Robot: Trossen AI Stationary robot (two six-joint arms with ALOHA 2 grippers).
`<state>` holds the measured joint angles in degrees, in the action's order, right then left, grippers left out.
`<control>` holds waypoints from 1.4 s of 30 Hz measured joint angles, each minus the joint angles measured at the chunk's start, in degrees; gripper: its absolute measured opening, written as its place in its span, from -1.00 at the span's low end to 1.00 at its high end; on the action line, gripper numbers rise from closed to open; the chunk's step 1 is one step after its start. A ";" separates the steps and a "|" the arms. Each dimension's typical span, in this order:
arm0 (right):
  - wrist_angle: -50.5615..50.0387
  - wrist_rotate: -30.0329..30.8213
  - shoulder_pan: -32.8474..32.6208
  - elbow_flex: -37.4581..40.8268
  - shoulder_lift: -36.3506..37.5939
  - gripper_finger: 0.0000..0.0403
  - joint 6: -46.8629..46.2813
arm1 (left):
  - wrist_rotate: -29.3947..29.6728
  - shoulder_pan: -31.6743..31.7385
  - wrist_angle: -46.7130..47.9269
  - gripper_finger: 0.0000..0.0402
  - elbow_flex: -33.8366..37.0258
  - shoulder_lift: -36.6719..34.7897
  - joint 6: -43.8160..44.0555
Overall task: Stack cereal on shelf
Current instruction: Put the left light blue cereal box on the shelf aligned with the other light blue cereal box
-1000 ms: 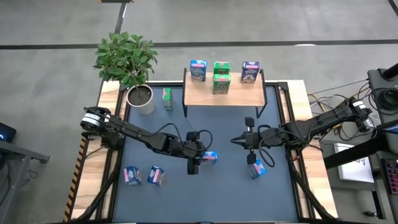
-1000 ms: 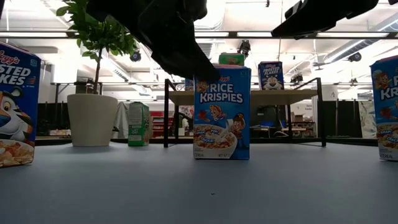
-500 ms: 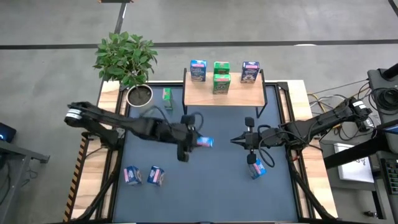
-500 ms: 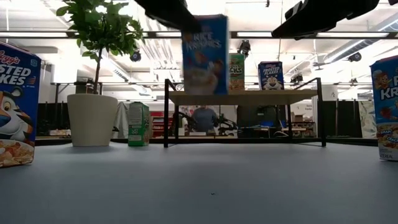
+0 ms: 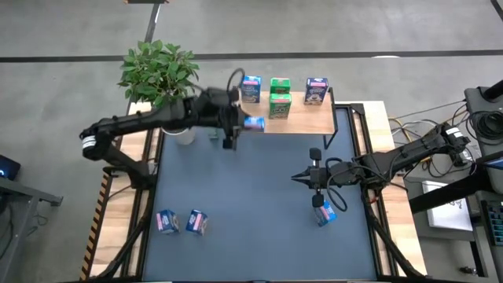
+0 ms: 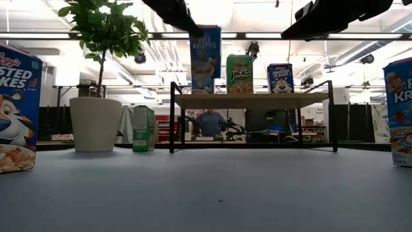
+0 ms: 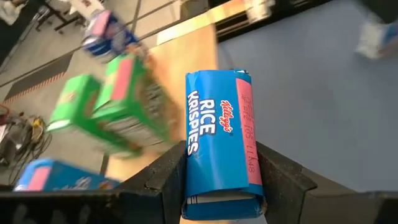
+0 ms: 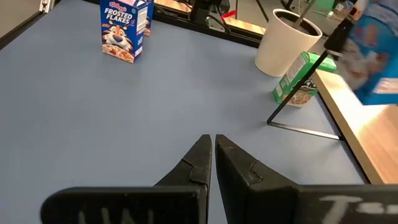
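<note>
My left gripper (image 5: 238,122) is shut on a light blue Rice Krispies cereal box (image 5: 254,123), held in the air at the front left corner of the light-wood shelf (image 5: 302,119). On the shelf stand several cereal boxes: a blue one (image 5: 250,89), two green ones (image 5: 280,104) and a dark blue one (image 5: 316,90). My right gripper (image 5: 296,178) hovers shut over the mat's right half, touching nothing. A light blue box (image 5: 324,212) stands on the mat below that arm. My left gripper pinches the Rice Krispies box between its two fingers (image 7: 169,176), on two opposite faces near the box's top end (image 7: 219,186). It comes slanting down from the table's left. The box (image 6: 205,51) hangs upright, clear of the mat.
A potted plant (image 5: 161,75) stands at the mat's far left corner, with a green box (image 5: 211,124) on the mat beside it. Two more boxes (image 5: 167,222) (image 5: 196,222) sit at the near left. The blue mat (image 5: 259,236) is bare in the middle.
My left gripper has risen from the middle of the mat and swung toward the far edge, carrying the Rice Krispies box to the shelf's front left corner. The box has been lifted clear of the mat and stays upright.
</note>
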<state>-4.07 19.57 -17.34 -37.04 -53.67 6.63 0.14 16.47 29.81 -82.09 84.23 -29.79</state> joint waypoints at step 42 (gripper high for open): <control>0.13 -0.02 0.00 0.00 0.00 -0.94 -0.20 | -6.84 14.78 -3.74 0.02 -1.22 6.95 -0.16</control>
<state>-3.95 19.56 -17.34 -37.04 -53.67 6.44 -6.70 31.24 26.07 -83.31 91.18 -29.95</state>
